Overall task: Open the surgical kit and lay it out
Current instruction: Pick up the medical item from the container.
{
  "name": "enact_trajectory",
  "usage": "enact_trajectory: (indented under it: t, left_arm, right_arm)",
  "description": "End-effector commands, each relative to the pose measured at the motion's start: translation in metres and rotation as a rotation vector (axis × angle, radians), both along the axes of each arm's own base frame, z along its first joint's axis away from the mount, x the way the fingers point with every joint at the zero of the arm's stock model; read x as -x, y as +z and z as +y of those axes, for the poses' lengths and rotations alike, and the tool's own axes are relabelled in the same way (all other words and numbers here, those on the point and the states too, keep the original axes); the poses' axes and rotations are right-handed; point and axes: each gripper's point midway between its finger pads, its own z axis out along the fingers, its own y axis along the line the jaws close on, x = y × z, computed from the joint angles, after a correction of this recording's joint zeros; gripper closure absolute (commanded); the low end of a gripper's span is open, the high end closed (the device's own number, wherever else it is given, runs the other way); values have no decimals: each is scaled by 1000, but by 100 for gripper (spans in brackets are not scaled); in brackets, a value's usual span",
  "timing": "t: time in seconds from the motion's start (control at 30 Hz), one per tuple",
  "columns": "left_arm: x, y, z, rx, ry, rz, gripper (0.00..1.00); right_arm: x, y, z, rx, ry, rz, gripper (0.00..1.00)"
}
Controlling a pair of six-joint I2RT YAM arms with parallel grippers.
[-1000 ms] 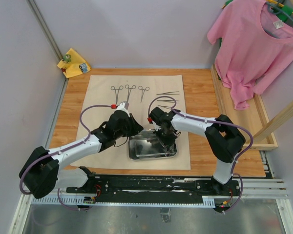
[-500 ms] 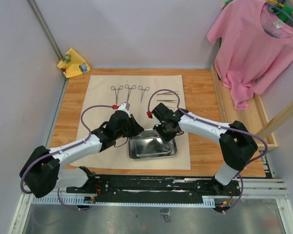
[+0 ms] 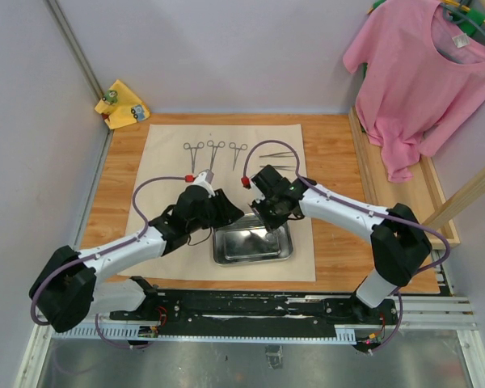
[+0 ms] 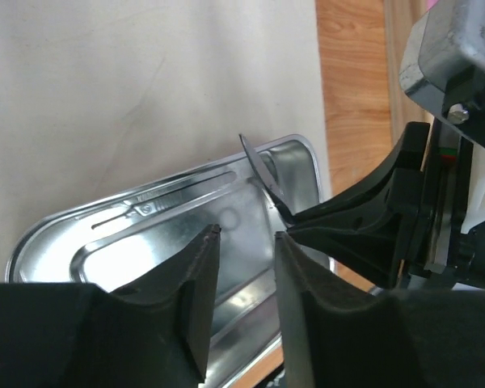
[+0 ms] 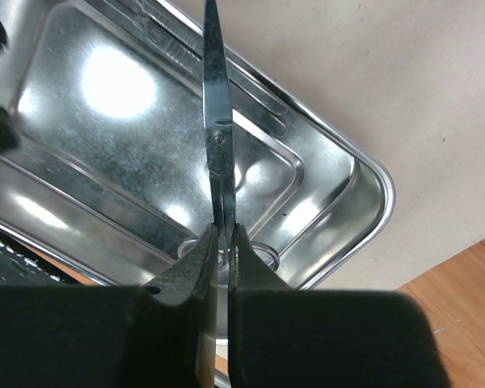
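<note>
The left jaws have just begun to open and stand parted and empty over the steel tray [image 4: 170, 194] (a handoff, seemingly). The right jaws stay clenched on ring-handled scissors [image 5: 214, 121] above the tray, likely bound for the three forceps [image 3: 215, 149] on the beige wrap [image 3: 170, 178].

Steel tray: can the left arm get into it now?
Likely yes. The left gripper hangs open over the left half of the tray, which still has slim instruments along its back edge; the right gripper, shut on scissors, crowds only the right side.
</note>
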Motion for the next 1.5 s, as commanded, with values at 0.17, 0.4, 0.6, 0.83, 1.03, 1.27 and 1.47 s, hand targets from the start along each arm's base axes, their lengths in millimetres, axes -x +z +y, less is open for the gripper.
enact_trajectory:
  t: [0.17, 0.4, 0.6, 0.83, 1.03, 1.27, 1.47]
  left_arm:
    - [-6, 32, 2, 107, 57, -50, 50]
    - [-6, 48, 25, 14, 109, -86, 45]
    - [4, 65, 36, -62, 25, -86, 44]
    - [41, 75, 24, -35, -194, -7, 41]
    - [65, 94, 7, 152, -346, 16, 39]
    - [82, 104, -6, 300, -479, 65, 37]
    - [102, 88, -11, 368, -578, 156, 39]
  right_arm:
    - [-24, 50, 19, -123, -59, -101, 99]
    - [-23, 60, 28, -167, -27, -87, 99]
    - [-2, 70, 15, -162, 70, -76, 99]
    - [45, 84, -11, -202, 192, -41, 99]
    - [70, 92, -13, -203, 275, -31, 99]
    - [87, 92, -7, -184, 350, -21, 99]
    - [97, 89, -1, -154, 411, -22, 99]
